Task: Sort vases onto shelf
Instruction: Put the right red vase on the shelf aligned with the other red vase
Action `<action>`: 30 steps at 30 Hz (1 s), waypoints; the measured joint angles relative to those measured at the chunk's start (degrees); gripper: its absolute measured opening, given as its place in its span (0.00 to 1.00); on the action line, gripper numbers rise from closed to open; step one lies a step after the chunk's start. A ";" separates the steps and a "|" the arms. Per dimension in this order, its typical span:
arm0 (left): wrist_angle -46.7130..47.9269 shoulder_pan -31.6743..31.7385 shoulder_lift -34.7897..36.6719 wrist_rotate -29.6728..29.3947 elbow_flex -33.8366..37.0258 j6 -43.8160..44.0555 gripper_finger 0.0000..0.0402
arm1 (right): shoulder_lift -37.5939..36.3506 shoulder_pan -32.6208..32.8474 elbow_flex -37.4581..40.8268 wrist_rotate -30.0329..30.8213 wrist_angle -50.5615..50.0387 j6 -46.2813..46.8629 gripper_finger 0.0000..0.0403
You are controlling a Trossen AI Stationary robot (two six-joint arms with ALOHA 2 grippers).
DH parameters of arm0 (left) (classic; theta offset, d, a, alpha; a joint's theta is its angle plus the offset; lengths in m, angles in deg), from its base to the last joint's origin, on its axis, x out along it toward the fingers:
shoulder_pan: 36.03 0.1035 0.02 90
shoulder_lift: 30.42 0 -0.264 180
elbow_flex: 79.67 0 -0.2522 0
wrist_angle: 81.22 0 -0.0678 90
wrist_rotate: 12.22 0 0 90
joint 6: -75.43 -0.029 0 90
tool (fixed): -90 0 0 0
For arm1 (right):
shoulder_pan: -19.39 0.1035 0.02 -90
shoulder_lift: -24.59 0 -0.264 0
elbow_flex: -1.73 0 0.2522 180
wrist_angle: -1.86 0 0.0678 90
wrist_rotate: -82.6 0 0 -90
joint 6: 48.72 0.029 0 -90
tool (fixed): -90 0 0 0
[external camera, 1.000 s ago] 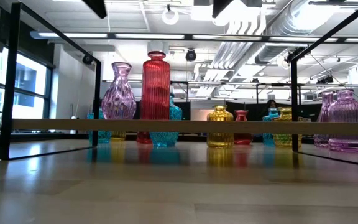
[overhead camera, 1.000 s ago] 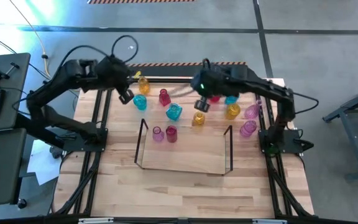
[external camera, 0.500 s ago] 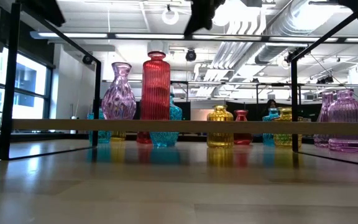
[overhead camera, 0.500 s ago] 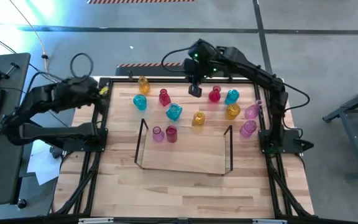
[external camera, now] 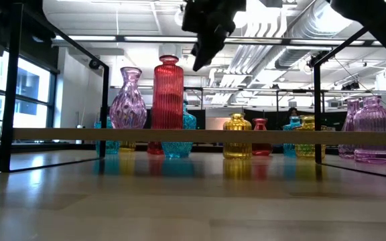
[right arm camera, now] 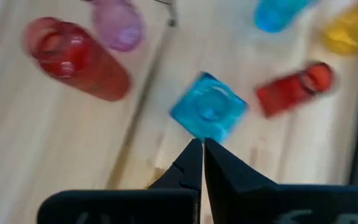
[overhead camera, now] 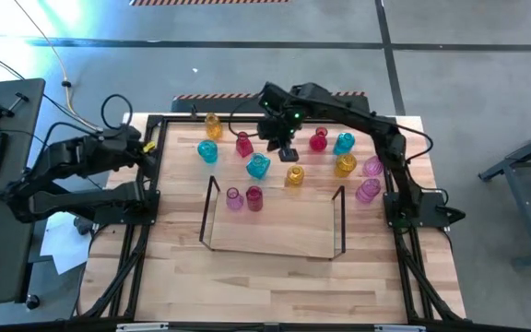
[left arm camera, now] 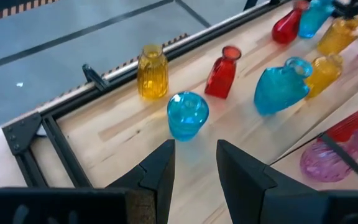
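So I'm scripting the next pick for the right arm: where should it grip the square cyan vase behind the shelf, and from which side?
Probably from straight above. The square cyan vase stands upright with its mouth up, and the right gripper hovers near it with fingers shut. Open them, then close across two flat opposite sides near the neck. A red vase and an amber vase crowd any sideways approach.

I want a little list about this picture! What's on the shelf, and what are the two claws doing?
On shelf: a purple vase and a tall red vase, side by side at the far left end.
Off shelf: the other vases stand on the table behind it.
Right claw: shut, holding nothing, above the square cyan vase.
Left claw: open, holding nothing, out at the table's left edge.
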 joint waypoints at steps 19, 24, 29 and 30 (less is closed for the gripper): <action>-2.36 -0.02 0.00 -2.08 3.73 4.47 0.28 | 3.48 -2.17 0.00 -23.09 -2.90 -12.56 0.00; -2.32 -0.02 0.00 -1.45 3.73 5.08 0.28 | 3.67 -2.28 0.00 -14.86 -1.93 -7.52 0.00; -2.06 -0.02 0.00 -1.83 3.73 5.02 0.28 | 3.67 -3.96 0.00 0.25 2.66 0.22 0.00; -1.79 -0.02 0.00 -2.05 3.73 4.99 0.28 | 3.67 -4.71 0.00 2.92 2.64 1.85 0.00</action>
